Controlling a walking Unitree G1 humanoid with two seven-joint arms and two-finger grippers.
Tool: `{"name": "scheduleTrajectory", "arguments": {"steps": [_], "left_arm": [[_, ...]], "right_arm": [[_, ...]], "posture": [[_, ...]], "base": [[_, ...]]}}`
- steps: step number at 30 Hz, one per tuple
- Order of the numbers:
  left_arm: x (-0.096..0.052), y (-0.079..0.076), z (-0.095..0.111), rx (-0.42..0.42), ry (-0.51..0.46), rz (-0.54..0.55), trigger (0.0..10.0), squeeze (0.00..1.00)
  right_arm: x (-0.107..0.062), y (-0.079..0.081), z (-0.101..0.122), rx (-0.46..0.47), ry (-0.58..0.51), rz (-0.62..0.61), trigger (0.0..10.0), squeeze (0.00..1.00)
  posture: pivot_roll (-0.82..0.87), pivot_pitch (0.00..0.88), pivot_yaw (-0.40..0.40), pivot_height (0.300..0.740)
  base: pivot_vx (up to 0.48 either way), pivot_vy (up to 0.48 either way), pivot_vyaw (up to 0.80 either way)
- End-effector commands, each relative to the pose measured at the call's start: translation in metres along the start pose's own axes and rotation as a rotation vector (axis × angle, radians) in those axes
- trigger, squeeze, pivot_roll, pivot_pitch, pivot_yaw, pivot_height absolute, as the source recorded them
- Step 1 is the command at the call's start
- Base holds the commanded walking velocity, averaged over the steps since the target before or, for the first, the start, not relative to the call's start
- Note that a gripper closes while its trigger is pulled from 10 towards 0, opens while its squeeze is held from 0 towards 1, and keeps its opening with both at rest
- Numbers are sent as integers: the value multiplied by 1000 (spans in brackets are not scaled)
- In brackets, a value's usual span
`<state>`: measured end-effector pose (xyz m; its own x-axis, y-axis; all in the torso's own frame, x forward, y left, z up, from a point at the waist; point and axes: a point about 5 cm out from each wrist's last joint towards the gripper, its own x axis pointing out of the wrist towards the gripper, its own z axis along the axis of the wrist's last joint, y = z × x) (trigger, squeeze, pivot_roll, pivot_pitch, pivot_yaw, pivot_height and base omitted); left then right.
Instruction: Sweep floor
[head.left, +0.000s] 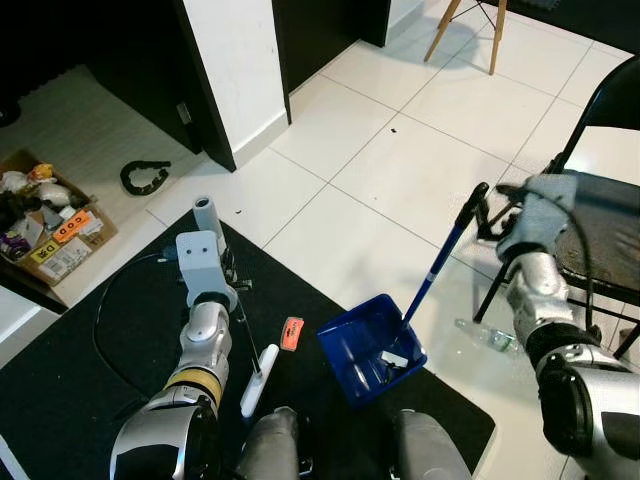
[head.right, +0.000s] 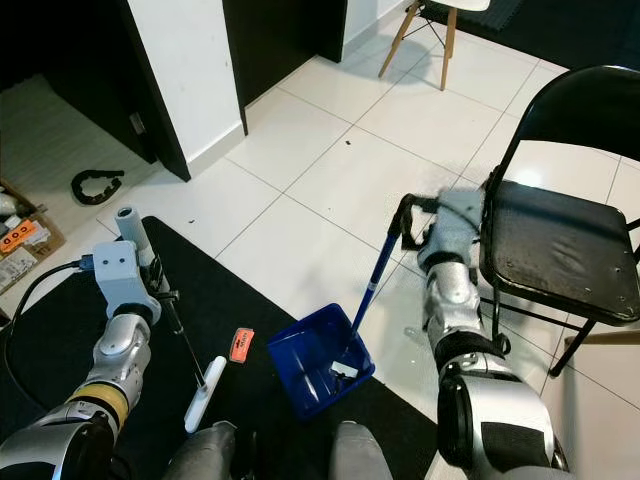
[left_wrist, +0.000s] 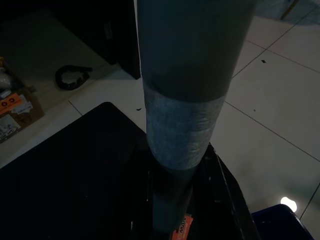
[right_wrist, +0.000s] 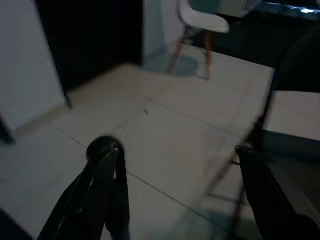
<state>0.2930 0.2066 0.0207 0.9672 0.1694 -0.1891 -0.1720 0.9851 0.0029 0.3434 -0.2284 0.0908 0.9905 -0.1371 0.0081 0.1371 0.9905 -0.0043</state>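
Blue dustpan (head.left: 372, 352) holds debris; left pincer (head.left: 228, 268) grips the broom (head.left: 206, 222), right pincer (right_wrist: 175, 165) open beside the dustpan handle (head.left: 444, 255); orange scrap (head.left: 291, 333) remains.

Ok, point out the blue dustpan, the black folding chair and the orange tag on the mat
blue dustpan (head.left: 362, 350), left eye view, on its inner floor.
black folding chair (head.right: 560, 240), right eye view, on the seat.
orange tag (head.left: 291, 333), left eye view, on its middle.

Glossy white floor tiles (head.left: 400, 170), matt black mat (head.left: 110, 350), blue plastic dustpan (head.left: 365, 350).
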Motion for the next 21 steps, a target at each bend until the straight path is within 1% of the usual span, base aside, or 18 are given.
{"name": "scheduleTrajectory", "arguments": {"steps": [1, 3, 7, 8, 9, 10, 11, 13, 15, 17, 19, 21], "left_arm": [[-1, -4, 3, -30, -42, -4, 10000, 0], [-2, -4, 3, -37, -53, -3, 10000, 0], [-2, -4, 3, -24, -53, -8, 10000, 0], [-2, -4, 3, -12, -52, -13, 10000, 0], [-2, -4, 2, -8, -48, -13, 10000, 0], [-2, -4, 2, -7, -45, -13, 10000, 0], [-2, -4, 2, -5, -42, -14, 10000, 0], [-3, -4, 1, -4, -41, -16, 10000, 0], [-3, -7, 2, 7, -44, -25, 10000, 0], [-2, -8, 2, 8, -46, -27, 10000, 0], [-1, -9, 5, -1, -58, -25, 10000, 0], [1, -12, 9, -8, -77, -37, 10000, 0]], "right_arm": [[0, -2, 4, 45, -34, 25, 10000, 1000], [1, 1, 6, 52, -45, 65, 10000, 1000], [2, 2, 6, 65, -35, 89, 10000, 1000], [3, 6, 6, 68, -15, 143, 10000, 1000], [4, 8, 5, 66, -6, 166, 10000, 675], [4, 9, 5, 65, -2, 180, 10000, 675], [4, 9, 5, 60, 10, 184, 10000, 0], [4, 8, 4, 59, 17, 186, 10000, 0], [5, 5, 5, 54, 18, 190, 10000, 0], [5, 3, 6, 52, 16, 190, 10000, 0], [6, -1, 9, 9, 19, 197, 10000, 0], [9, -5, 13, -11, 21, 198, 10000, 0]], "posture": [[-48, 63, -8, 740], [-49, 62, -11, 740], [-52, 61, -14, 740], [-52, 66, -19, 740], [-53, 67, -18, 740], [-53, 67, -18, 740], [-59, 66, -17, 740], [-59, 66, -17, 740], [-68, 80, -40, 740], [-68, 80, -40, 740], [-69, 89, -47, 740], [-66, 109, -53, 740]], "base": [[0, 0, 0], [0, 0, 0], [0, 0, 0], [0, 0, 0], [0, 0, 0], [0, 0, 0], [0, 0, 0], [0, 0, 0], [0, 0, 0], [0, 0, 0], [0, 0, 0], [0, 0, 0]]}}
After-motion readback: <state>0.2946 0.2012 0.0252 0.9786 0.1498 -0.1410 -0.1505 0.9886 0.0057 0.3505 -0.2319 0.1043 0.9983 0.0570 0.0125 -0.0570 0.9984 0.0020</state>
